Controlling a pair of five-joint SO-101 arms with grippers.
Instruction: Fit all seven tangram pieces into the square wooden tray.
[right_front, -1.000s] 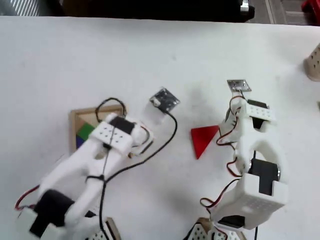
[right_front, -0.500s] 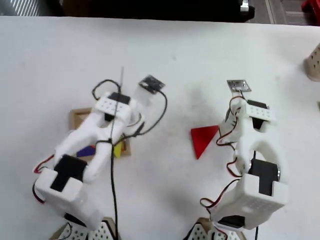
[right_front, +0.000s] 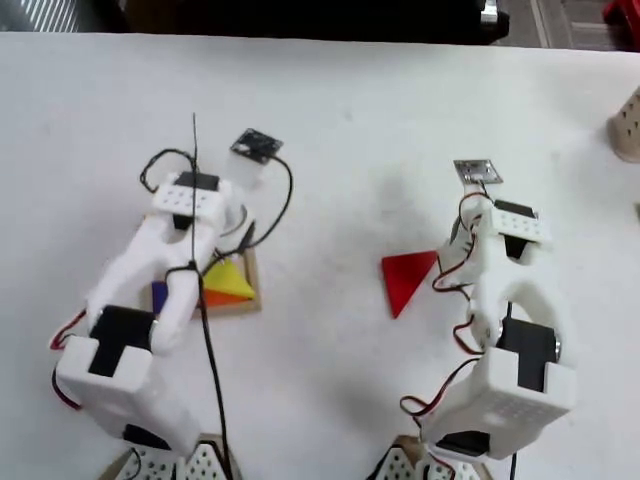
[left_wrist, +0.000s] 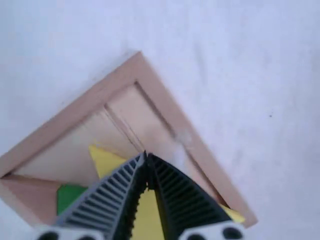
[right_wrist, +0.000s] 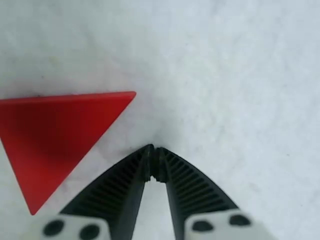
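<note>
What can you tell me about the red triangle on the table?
The red triangle is a flat, plain piece with sharp corners and a smooth face. It lies flat on the white table, outside the wooden tray and well apart from it. Nothing touches it: the shut right gripper sits just beside one edge, with bare table between.

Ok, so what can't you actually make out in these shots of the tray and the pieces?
High view: the left arm covers most of the wooden tray, so the number of pieces inside cannot be told.
Left wrist view: the left claw hides the tray's middle; the green piece and yellow piece show only in part.
Right wrist view: the picture's edge cuts off the red triangle beside the right claw.
</note>
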